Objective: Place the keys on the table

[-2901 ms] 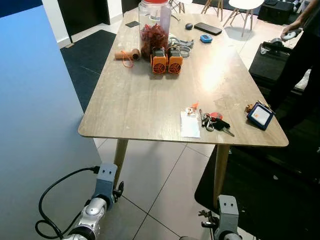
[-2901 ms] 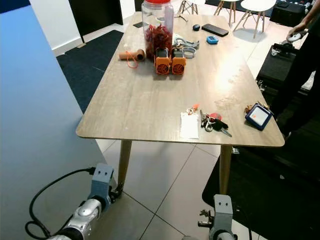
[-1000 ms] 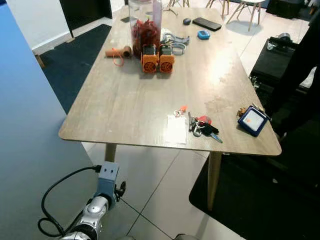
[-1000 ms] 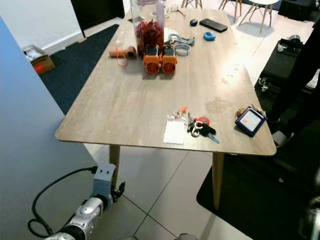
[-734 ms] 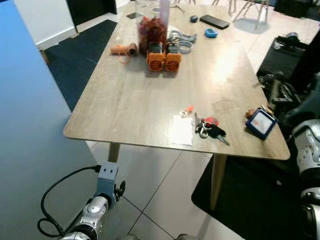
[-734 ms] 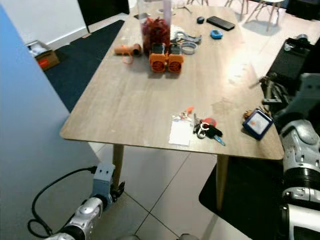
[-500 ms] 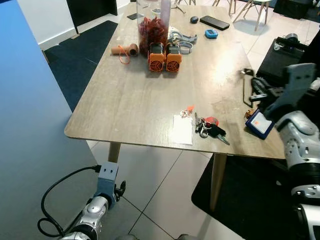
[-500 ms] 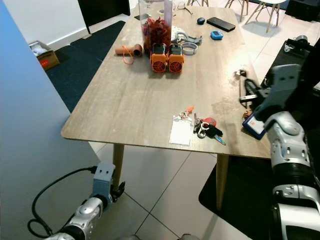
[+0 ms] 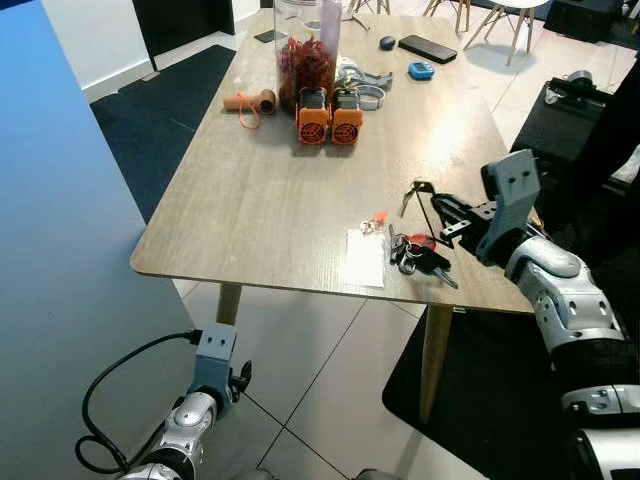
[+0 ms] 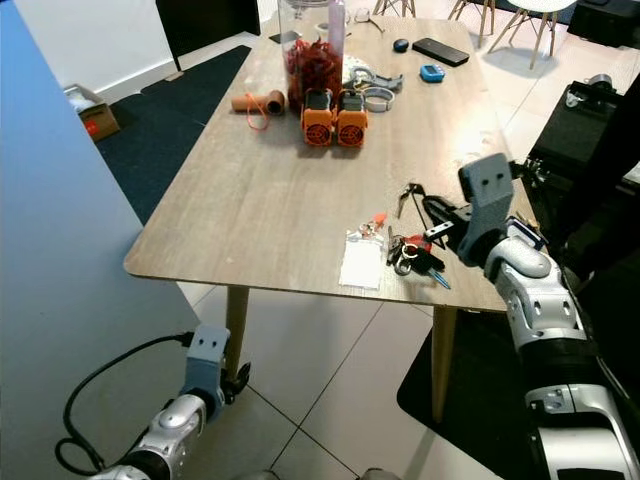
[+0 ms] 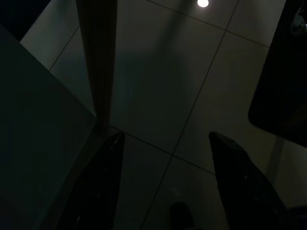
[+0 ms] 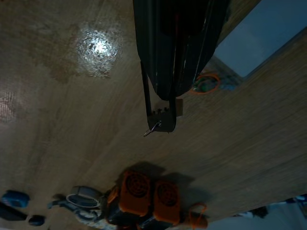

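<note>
The keys [image 9: 420, 255], a bunch with a red tag and black fobs, lie on the wooden table [image 9: 280, 200] near its front right edge. My right gripper [image 9: 415, 190] reaches in from the right and hovers just above and behind the bunch, apart from it. Its fingers [image 12: 168, 67] are closed on a thin black frame with a key hanging from its end. In the left wrist view my left gripper [image 11: 168, 191] hangs idle and open, low over the floor tiles beside a table leg [image 11: 98, 57].
A white card [image 9: 365, 258] with orange bits lies left of the keys. Further back stand a jar of red stuff [image 9: 305, 50], two orange devices [image 9: 328, 118], a roll [image 9: 250, 100] and a phone [image 9: 427, 48]. A blue panel [image 9: 60, 250] stands on the left, a black mat [image 9: 500, 400] on the right.
My right arm has come up from the lower right and swung in over the table until its gripper is above the keys. The keys have stayed put. The camera shifted slightly.
</note>
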{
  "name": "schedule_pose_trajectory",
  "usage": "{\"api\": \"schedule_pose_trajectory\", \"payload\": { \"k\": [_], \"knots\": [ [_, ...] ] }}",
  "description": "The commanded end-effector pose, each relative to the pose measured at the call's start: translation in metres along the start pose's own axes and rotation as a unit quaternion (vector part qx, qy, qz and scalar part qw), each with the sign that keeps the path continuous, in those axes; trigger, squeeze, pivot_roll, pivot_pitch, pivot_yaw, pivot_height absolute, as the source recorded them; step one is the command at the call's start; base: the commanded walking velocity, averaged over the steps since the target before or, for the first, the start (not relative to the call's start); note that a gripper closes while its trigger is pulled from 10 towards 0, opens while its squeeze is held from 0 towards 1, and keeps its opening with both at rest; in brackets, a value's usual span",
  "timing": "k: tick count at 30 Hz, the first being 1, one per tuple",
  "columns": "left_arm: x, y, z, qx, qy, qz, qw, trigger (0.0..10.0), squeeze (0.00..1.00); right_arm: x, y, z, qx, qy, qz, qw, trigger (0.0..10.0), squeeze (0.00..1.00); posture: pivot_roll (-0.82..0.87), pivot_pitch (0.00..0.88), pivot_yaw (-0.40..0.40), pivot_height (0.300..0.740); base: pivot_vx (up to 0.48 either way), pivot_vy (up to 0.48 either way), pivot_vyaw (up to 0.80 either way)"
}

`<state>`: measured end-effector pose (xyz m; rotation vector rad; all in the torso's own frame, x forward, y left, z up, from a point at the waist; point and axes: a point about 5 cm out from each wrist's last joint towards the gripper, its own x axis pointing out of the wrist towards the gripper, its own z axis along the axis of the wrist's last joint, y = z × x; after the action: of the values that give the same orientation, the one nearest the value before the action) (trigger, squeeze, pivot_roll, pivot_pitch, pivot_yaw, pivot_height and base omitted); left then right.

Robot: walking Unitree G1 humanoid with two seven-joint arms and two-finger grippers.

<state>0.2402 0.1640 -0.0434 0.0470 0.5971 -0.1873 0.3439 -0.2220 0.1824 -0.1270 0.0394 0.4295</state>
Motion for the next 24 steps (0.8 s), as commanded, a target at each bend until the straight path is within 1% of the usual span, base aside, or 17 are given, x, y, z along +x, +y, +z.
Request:
{"api": "schedule_pose_trajectory", "payload": {
  "k": [1,2,3,4,5,6,12,14,15,16,18,19,20,21,22,24],
  "knots": [
    [-0.002,0.003,-0.003,-0.002,0.007,0.002,1.000,10.0,0.00,-0.001,0.005,-0.006,0.009,0.016,0.010,1.000,10.0,0.00,0.03,0.064,0.001,0.740,0.000,0.000,0.00],
    [-0.002,0.002,-0.003,-0.002,0.007,0.002,1.000,10.0,0.00,-0.001,0.005,-0.006,0.010,0.017,0.010,1.000,10.0,0.00,0.03,0.064,0.001,0.740,0.000,0.000,0.00],
    [-0.002,0.003,-0.003,-0.002,0.007,0.002,1.000,10.0,0.00,-0.001,0.006,-0.006,0.015,0.019,0.010,1.000,10.0,0.65,0.03,0.064,0.001,0.740,0.000,0.000,0.00],
    [-0.001,0.003,-0.003,-0.002,0.007,0.003,1.000,10.0,0.00,-0.001,0.006,-0.006,0.019,0.020,0.011,1.000,10.0,0.97,0.03,0.064,0.001,0.740,0.000,0.000,0.00],
    [-0.001,0.003,-0.003,-0.002,0.007,0.003,1.000,10.0,0.00,-0.001,0.006,-0.006,0.019,0.020,0.011,1.000,10.0,0.97,0.03,0.064,0.001,0.740,0.000,0.000,0.00],
    [-0.001,0.003,-0.003,-0.002,0.007,0.003,1.000,10.0,0.00,-0.001,0.005,-0.006,0.023,0.020,0.010,0.999,10.0,1.00,0.03,0.066,0.000,0.740,0.000,0.000,0.00],
    [-0.002,0.003,-0.003,-0.001,0.007,0.004,1.000,10.0,0.00,-0.002,0.004,-0.005,0.024,0.023,0.009,0.999,10.0,1.00,0.03,0.066,0.000,0.740,0.000,0.000,0.00],
    [-0.002,0.003,-0.004,0.000,0.008,0.004,1.000,10.0,0.00,-0.003,0.002,-0.004,0.011,0.022,-0.002,1.000,10.0,1.00,0.03,0.065,0.000,0.740,0.000,0.000,0.00],
    [-0.002,0.003,-0.004,0.000,0.008,0.004,1.000,10.0,0.00,-0.003,0.002,-0.004,0.011,0.022,-0.002,1.000,10.0,1.00,0.03,0.065,0.000,0.740,0.000,0.000,0.00],
    [-0.002,0.003,-0.004,0.000,0.009,0.005,1.000,10.0,0.00,-0.003,-0.001,-0.002,0.005,0.016,-0.016,1.000,10.0,1.00,0.03,0.065,-0.001,0.740,0.000,0.000,0.00],
    [-0.002,0.003,-0.004,0.000,0.009,0.005,1.000,10.0,0.00,-0.003,-0.001,-0.002,0.005,0.016,-0.016,1.000,10.0,1.00,0.03,0.065,-0.001,0.740,0.000,0.000,0.00],
    [-0.002,0.003,-0.005,0.000,0.009,0.005,1.000,10.0,0.00,-0.004,-0.011,0.002,0.006,-0.002,-0.061,0.998,10.0,0.00,0.03,0.066,-0.003,0.740,0.000,0.000,0.00],
    [-0.002,0.004,-0.005,0.000,0.009,0.006,1.000,10.0,0.00,-0.009,-0.027,0.009,0.009,-0.028,-0.127,0.991,10.0,0.00,0.04,0.068,-0.005,0.740,0.000,0.000,0.00],
    [-0.002,0.004,-0.005,0.000,0.009,0.007,1.000,10.0,0.00,-0.014,-0.040,0.013,0.016,-0.049,-0.180,0.982,10.0,0.00,0.04,0.068,-0.009,0.740,0.000,0.000,0.00],
    [-0.003,0.004,-0.005,0.000,0.009,0.008,1.000,10.0,0.00,-0.026,-0.060,0.017,0.037,-0.080,-0.259,0.962,10.0,0.00,0.04,0.068,-0.009,0.740,0.000,0.000,0.00],
    [-0.003,0.004,-0.005,0.000,0.009,0.008,1.000,10.0,0.00,-0.026,-0.060,0.017,0.037,-0.080,-0.259,0.962,10.0,0.00,0.04,0.068,-0.009,0.740,0.000,0.000,0.00]
  ]
}}
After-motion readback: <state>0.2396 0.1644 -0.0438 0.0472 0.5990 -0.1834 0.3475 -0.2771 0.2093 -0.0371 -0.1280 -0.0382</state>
